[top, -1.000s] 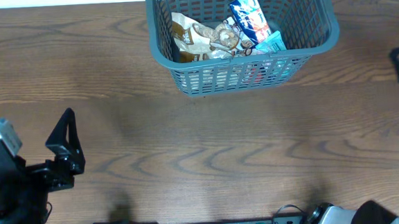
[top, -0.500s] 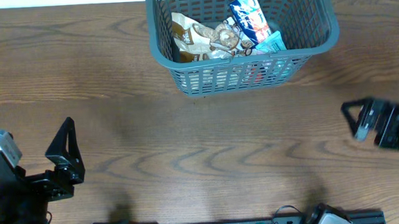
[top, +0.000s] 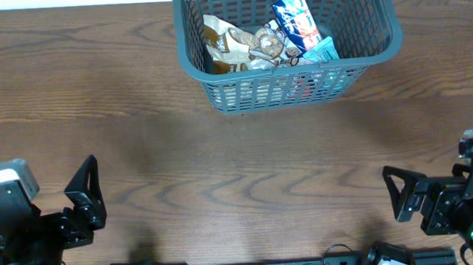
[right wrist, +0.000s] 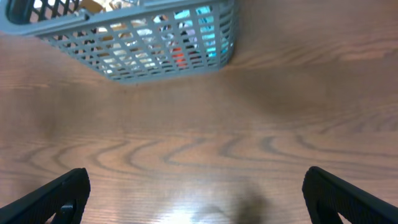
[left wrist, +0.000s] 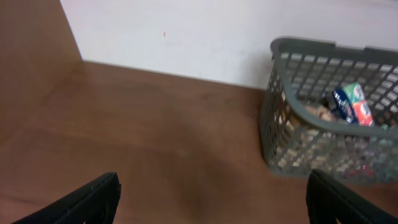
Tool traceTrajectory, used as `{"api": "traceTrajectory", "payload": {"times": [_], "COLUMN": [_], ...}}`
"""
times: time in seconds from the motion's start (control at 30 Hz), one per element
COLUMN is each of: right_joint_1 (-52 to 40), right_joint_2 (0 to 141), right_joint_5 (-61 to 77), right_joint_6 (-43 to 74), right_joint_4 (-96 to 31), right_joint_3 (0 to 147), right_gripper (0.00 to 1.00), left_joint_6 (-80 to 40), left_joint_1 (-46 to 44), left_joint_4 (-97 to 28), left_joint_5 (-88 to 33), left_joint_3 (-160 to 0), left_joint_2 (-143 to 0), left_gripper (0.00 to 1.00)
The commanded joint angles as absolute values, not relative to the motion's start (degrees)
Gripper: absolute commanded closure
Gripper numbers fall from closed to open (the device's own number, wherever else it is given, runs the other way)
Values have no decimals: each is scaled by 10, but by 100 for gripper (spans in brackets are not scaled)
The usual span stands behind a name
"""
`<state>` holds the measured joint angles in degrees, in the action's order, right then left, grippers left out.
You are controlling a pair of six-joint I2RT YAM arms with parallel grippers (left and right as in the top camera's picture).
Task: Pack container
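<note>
Hanging empty, jaws spread wide, left gripper (top: pixel 83 199) and right gripper (top: pixel 405 194) sit well back from the container (top: pixel 217 84) ahead between them, where a low reach could shove its wall.

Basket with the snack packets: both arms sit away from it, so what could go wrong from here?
Probably little, but two things. The blue packet leans on the other packets rather than lying flat in the container, so a knock or another drop might shift it or tip it over. Also, the left gripper and right gripper both have open fingers. An arm reaching in could catch the slotted wall and drag the container.
</note>
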<state>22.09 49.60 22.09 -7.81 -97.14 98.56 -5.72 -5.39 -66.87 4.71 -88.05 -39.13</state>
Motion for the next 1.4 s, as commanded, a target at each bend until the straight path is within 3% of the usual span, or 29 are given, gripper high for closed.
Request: {"api": "traceTrajectory", "payload": {"times": [0.0,0.53,0.83,0.97,1.37], "right_joint_1": [213,210,194,194,194], "right_joint_2": [478,412,332,311,306], "right_joint_5": [218,295,316,293,270], "right_joint_6": [-59,-40,-27,-7,-7], "right_joint_4": [-973,-973,-973,-973,-973], "right_joint_3": [955,844,820,820,820], "right_gripper": [1,1,4,1,1], "left_joint_6": [-49,-50,-49,-49,-49], "left_joint_1": [-51,-51,-51,-51,-51], "left_joint_4": [-688,-812,-814,-814,-814], "left_joint_5": [50,50,50,50,50], "left_joint_3": [-885,-884,-884,-884,-884], "left_joint_2": [-389,-389,-389,-389,-389], "left_gripper": [16,16,16,16,16]}}
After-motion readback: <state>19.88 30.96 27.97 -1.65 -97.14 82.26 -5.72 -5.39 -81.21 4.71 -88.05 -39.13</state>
